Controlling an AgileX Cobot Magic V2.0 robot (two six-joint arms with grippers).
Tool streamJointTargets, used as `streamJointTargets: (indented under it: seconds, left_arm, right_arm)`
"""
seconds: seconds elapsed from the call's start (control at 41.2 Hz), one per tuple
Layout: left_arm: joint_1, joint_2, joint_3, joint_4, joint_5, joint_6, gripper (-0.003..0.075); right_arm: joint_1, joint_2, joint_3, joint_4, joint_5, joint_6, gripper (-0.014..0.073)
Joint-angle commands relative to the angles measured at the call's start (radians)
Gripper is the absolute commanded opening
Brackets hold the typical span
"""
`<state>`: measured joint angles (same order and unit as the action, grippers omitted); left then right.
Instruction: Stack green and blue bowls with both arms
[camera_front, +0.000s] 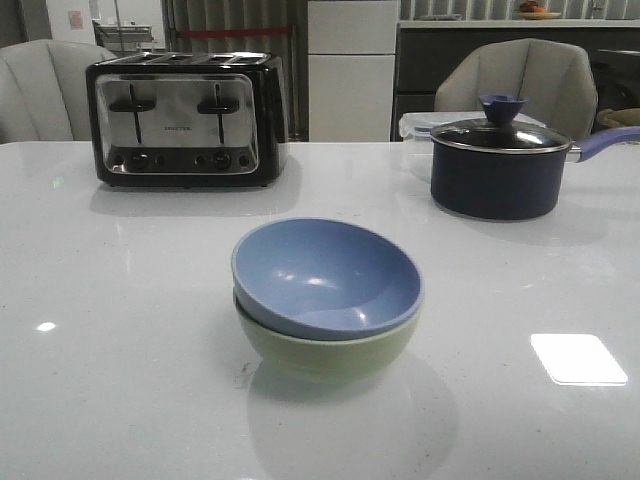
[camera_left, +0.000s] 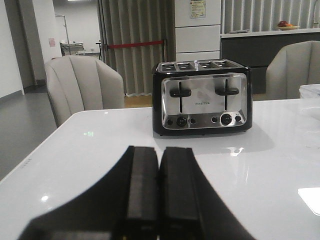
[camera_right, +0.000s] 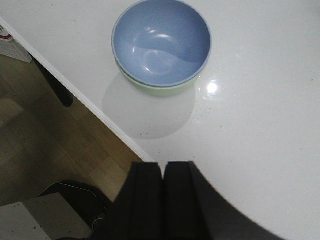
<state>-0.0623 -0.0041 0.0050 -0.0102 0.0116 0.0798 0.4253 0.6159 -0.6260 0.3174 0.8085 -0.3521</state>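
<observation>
The dusty blue bowl (camera_front: 325, 275) sits nested inside the pale green bowl (camera_front: 325, 350) in the middle of the white table, tilted slightly. The stack also shows in the right wrist view, blue bowl (camera_right: 161, 41) on green bowl (camera_right: 160, 90). No arm shows in the front view. My left gripper (camera_left: 160, 150) is shut and empty, well above the table, facing the toaster. My right gripper (camera_right: 163, 165) is shut and empty, over the table's near edge, well apart from the bowls.
A black and chrome toaster (camera_front: 185, 118) stands at the back left. A dark navy lidded saucepan (camera_front: 497, 165) stands at the back right, a clear container behind it. Chairs stand behind the table. The table edge (camera_right: 85, 100) and floor show in the right wrist view.
</observation>
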Motion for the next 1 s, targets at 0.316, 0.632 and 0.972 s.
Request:
streamJointTargets:
  seconds: [0.316, 0.632, 0.972]
  left_arm:
    - [-0.034, -0.021, 0.002, -0.009, -0.088, -0.009, 0.0093]
    - [-0.034, -0.021, 0.002, -0.009, -0.088, -0.009, 0.0093]
    - [-0.034, -0.021, 0.002, -0.009, -0.088, -0.009, 0.0093]
  right_arm:
    - [0.001, 0.000, -0.025, 0.011, -0.056, -0.011, 0.0029]
    - [0.001, 0.000, -0.025, 0.011, -0.056, -0.011, 0.0029]
    - [-0.131, -0.141, 0.087, -0.016, -0.217, -0.011, 0.0029]
